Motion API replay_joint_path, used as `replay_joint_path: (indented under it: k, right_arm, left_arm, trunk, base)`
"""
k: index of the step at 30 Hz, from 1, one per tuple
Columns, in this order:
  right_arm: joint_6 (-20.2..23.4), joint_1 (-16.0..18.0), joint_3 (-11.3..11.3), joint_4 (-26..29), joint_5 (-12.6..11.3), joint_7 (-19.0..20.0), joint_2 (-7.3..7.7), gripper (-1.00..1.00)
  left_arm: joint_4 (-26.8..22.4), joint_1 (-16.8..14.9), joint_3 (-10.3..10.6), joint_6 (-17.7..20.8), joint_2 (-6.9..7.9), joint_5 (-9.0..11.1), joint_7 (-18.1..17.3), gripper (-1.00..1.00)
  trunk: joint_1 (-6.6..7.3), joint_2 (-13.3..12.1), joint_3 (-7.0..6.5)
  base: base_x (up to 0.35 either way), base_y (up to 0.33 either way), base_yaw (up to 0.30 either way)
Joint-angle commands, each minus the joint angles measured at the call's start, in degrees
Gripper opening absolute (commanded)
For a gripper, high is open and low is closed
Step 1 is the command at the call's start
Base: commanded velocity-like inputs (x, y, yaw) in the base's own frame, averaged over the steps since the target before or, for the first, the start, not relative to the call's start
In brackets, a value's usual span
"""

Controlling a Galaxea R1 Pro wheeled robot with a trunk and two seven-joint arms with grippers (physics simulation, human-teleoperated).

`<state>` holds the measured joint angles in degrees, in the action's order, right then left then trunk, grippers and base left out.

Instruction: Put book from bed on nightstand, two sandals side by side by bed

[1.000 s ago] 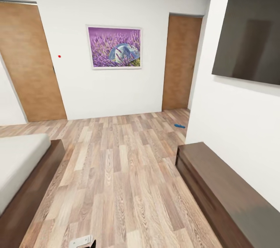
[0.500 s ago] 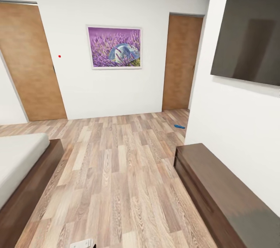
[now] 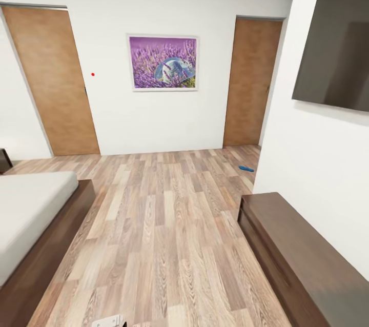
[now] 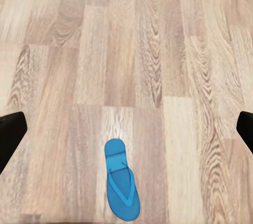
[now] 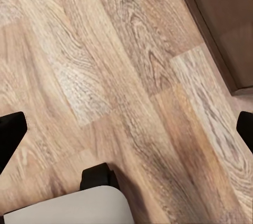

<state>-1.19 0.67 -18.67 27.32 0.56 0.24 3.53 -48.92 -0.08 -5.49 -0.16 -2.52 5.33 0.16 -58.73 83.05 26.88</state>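
Two sandals in sight: one on the floor by the far right door, another flat on the planks under my left gripper. Both grippers spread wide, holding nothing; right gripper over bare floor. Bed left, bench right.

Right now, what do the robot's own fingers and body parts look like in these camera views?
In the left wrist view, the left gripper shows two black fingers with blunt, angled tips at the picture's edges. The right gripper has matching black fingers. That view also shows a rounded off-white robot part with a black piece on it. No cables or markings visible.
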Motion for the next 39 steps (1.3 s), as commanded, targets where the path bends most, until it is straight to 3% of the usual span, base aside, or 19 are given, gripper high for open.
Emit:
replay_joint_path:
  k: [1, 17, 39]
  right_arm:
    - [-0.1, 0.0, -0.1, 0.0, 0.1, 0.0, -0.02, 1.00]
    - [-0.1, 0.0, -0.1, 0.0, 0.1, 0.0, -0.02, 1.00]
    - [-0.1, 0.0, -0.1, 0.0, 0.1, 0.0, 0.04, 1.00]
  left_arm:
    - [0.0, 0.0, 0.0, 0.0, -0.03, 0.6, 0.0, 1.00]
    - [0.0, 0.0, 0.0, 0.0, -0.03, 0.6, 0.0, 1.00]
    - [0.0, 0.0, -0.1, 0.0, -0.01, 0.6, 0.0, 1.00]
  trunk:
    - [0.00, 0.0, 0.05]
    - [0.00, 0.0, 0.05]
    - [0.00, 0.0, 0.05]
  base:
    - [0.000, 0.000, 0.284]
    - [0.008, -0.007, 0.283]
    - [0.036, -0.033, 0.021]
